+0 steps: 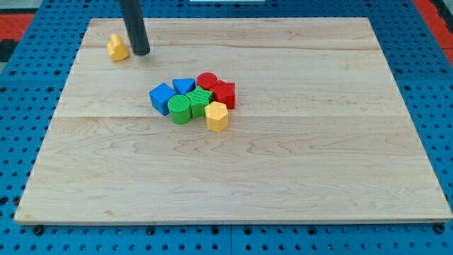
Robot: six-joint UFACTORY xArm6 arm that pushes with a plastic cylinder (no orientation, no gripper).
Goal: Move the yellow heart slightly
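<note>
One camera view is all we get, so here it is. Up near the view's top left corner of the wooden board [297,177] sits the yellow heart [117,48], all alone, and my tip [141,52] is planted just beside it on the view's right, so close that I cannot tell whether the two are touching or a sliver apart. The rod comes down from the view's top edge, dark and straight. It carries no gripper at all, so there is nothing to open or close, only a blunt end for pushing.

Well apart from that pair, around the board's middle, there is a tight huddle: a blue cube [161,98], a blue triangle [184,86], a red cylinder [207,80], a red star-like block [224,93], a green cylinder [180,110], a second green block [200,101] whose shape I cannot make out, and a yellow hexagon [216,116] at the view's bottom right of the cluster. All seem packed side by side.

How far along? My read: the approach is done, since the tip is right at the heart. Whether the small nudge has happened I cannot say from this one frame. If not, a short push toward the view's left is what remains, with care near the board's edge.
</note>
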